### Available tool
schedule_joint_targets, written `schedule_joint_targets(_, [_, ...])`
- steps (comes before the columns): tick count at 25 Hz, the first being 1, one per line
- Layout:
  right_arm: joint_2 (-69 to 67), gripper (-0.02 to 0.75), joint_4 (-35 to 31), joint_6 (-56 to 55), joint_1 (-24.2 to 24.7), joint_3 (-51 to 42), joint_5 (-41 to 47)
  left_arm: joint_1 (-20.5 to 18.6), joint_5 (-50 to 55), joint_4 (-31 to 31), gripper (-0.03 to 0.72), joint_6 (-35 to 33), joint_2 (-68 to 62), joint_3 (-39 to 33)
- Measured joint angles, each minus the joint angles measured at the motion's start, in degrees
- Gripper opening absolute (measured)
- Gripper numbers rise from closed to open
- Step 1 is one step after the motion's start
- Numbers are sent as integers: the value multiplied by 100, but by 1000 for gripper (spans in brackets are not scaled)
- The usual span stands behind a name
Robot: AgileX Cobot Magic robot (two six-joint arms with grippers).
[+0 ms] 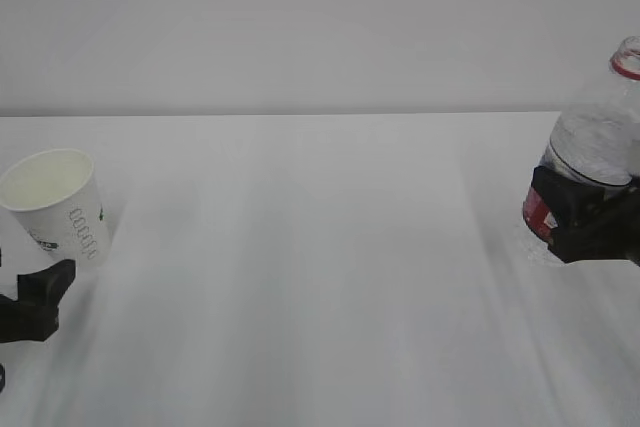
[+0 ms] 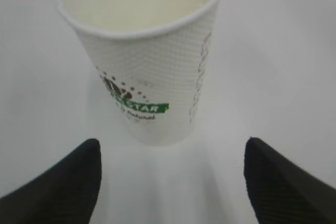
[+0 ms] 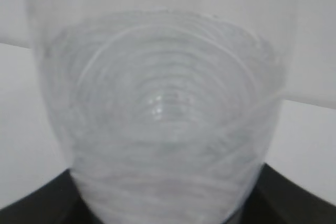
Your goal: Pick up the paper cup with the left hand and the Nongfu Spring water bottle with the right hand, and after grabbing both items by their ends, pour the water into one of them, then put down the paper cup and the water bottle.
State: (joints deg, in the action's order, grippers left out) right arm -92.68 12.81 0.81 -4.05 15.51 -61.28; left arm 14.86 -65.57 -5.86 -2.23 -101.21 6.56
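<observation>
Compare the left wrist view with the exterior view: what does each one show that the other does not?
Only the left wrist view shows the green printed band on the paper cup and both open fingers of the left gripper. Only the exterior view shows the water bottle, upright in the right gripper. Both show the cup standing free on the white table.

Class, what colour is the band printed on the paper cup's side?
Green, with white lettering, on the cup; clearest in the left wrist view.

Both the left hand [image 2: 170, 182] and the right hand [image 1: 590, 222] were matte black, with blocky, angular fingers [image 2: 63, 187].
</observation>
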Motion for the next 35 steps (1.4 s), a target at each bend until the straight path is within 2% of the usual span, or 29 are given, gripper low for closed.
schedule_joint_targets(6, [0,440,0,8,0,0,0,0,-25,22,632,15,-100,336])
schedule_joint_targets(12, [0,440,0,8,0,0,0,0,-35,25,687,15,-452,578])
schedule_joint_targets(23, [0,440,-9,8,0,0,0,0,-48,-35,691,30,-748,837])
schedule_joint_targets(35, [0,440,-9,12,0,-13,0,0,-59,-446,691,40,-835,1044])
